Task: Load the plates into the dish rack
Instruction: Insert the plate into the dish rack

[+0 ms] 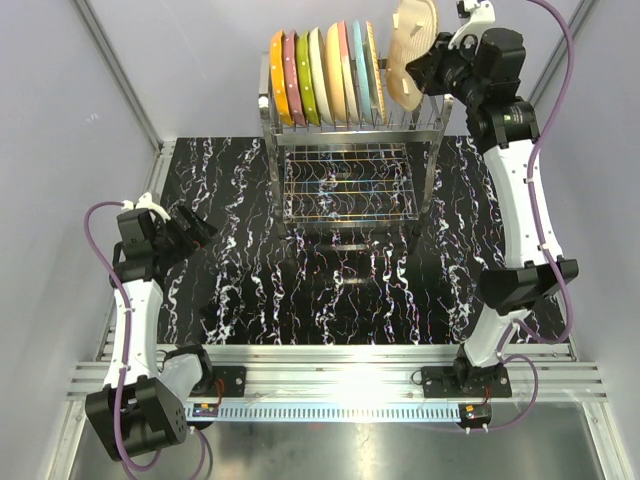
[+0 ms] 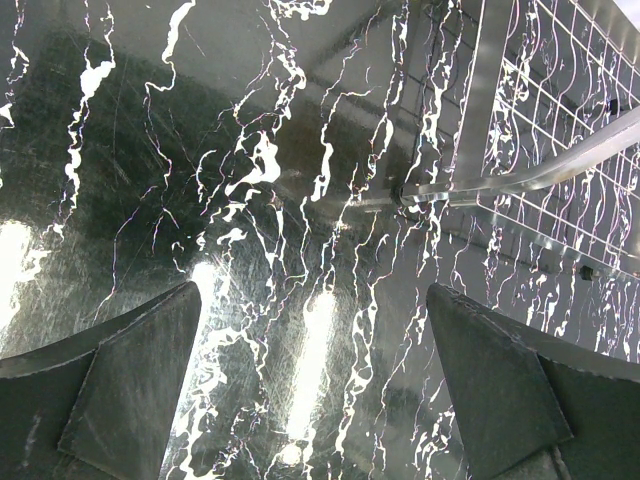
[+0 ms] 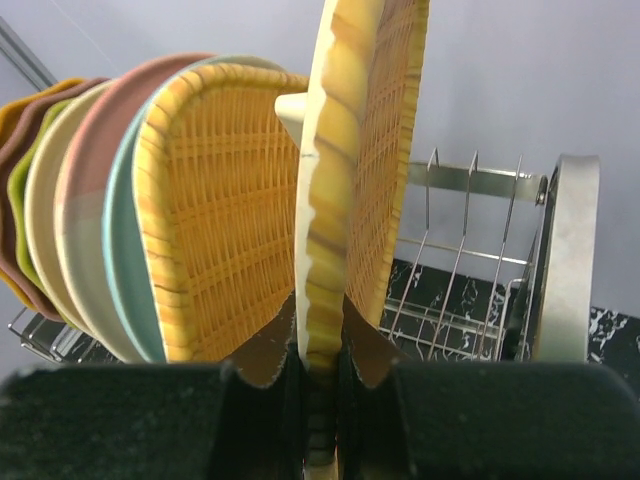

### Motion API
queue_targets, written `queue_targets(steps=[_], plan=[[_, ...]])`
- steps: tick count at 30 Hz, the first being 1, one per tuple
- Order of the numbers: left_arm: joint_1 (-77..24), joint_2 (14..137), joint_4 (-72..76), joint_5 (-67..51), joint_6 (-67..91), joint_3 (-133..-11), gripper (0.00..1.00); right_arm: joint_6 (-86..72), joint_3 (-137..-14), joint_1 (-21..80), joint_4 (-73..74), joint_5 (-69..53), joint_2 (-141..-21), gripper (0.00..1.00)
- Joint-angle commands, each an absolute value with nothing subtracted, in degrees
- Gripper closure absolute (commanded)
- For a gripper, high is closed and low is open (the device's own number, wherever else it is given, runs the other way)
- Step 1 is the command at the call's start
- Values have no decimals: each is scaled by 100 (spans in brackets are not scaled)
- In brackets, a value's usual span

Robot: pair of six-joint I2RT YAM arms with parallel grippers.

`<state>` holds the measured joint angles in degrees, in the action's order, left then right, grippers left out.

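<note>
Right jaws pinch the rim of a wicker-patterned plate (image 3: 365, 150), held on edge over the right end of the dish rack (image 1: 345, 185). We find the rack at the far edge of the worktop (image 1: 240, 290), about mid-width. A row of plates (image 1: 320, 80) stands in its upper tier, orange at the left through light blue. The last in the row, a second wicker-patterned plate (image 3: 215, 200), stands just beside the held one. Upright prongs (image 3: 470, 200) show on the held plate's other side, then the rack's end post (image 3: 570, 260). Left jaws are spread wide, low over the worktop near its left edge.
</note>
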<state>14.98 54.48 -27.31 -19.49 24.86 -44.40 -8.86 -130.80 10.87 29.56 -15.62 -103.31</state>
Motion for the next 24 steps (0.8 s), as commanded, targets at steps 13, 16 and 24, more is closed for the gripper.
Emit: queue_targets(steps=[13,16,24], plan=[[1476,5423,-2496,-2074,2461,-4439,1,-589,-13834,1503,3252,-862,-10582,100],[1468,5414,-2505,-2083,2461,-4439,1,-536,-13834,1608,3261,-782,-10617,100],[1415,5361,-2505,-2074,2470,-4430,1,-387,-14483,1784,3454,-616,-11030,100]])
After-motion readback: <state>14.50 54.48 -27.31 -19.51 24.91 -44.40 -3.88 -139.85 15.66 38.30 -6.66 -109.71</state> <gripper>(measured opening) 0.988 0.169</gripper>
